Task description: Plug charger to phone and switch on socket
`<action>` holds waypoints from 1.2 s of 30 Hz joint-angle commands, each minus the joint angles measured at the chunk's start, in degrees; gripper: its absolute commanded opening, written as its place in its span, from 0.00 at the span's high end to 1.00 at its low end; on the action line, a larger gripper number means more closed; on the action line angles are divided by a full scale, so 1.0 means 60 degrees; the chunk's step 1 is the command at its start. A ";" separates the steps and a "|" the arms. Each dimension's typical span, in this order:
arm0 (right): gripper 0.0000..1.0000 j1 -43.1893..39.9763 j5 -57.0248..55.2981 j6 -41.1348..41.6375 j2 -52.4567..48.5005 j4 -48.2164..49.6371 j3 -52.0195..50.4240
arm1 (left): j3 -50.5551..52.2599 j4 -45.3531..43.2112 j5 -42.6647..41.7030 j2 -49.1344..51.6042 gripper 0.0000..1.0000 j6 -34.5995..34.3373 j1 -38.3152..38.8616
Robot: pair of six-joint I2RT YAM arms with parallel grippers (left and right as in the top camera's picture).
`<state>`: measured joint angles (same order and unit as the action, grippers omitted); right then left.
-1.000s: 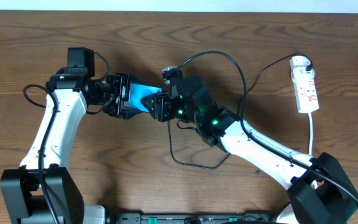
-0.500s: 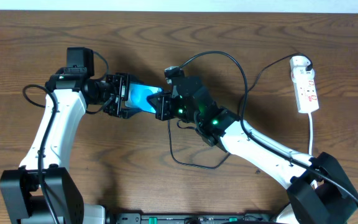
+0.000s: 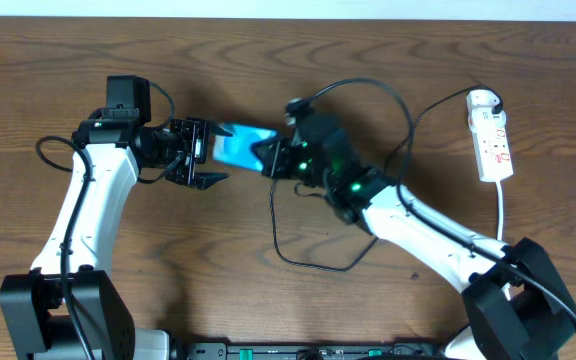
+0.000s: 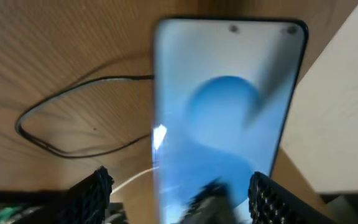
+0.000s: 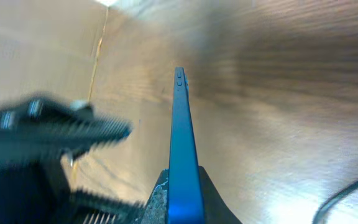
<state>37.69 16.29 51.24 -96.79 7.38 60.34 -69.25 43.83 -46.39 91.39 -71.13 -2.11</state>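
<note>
The phone (image 3: 240,145) with its light blue screen is gripped at its right end by my right gripper (image 3: 275,161), which is shut on it and holds it above the table. In the right wrist view the phone (image 5: 180,124) shows edge-on between the jaws (image 5: 185,190). My left gripper (image 3: 208,155) is open, its fingertips at the phone's left end. In the left wrist view the screen (image 4: 225,112) fills the space ahead of the spread jaws (image 4: 179,183). The black charger cable (image 3: 313,265) loops under the right arm and runs to the socket (image 3: 492,140). Its connector tip is hidden.
The socket's white cord (image 3: 501,215) runs down toward the right arm's base. The black cable also arcs over the table behind the right arm (image 3: 378,92) and lies looped on the wood in the left wrist view (image 4: 55,143).
My left gripper has let go of the phone. My right gripper has carried the phone to the right and slightly back, away from the left jaws.
</note>
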 commanded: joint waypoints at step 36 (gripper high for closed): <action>0.99 -0.0372 0.0379 0.8360 0.0579 0.2743 0.0062 | -0.0266 -0.4397 -0.1344 -0.0168 0.57 0.1978 -0.0011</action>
<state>35.03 18.46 98.80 -95.50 22.92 60.23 -69.36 17.61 -56.86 91.39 -58.72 -2.09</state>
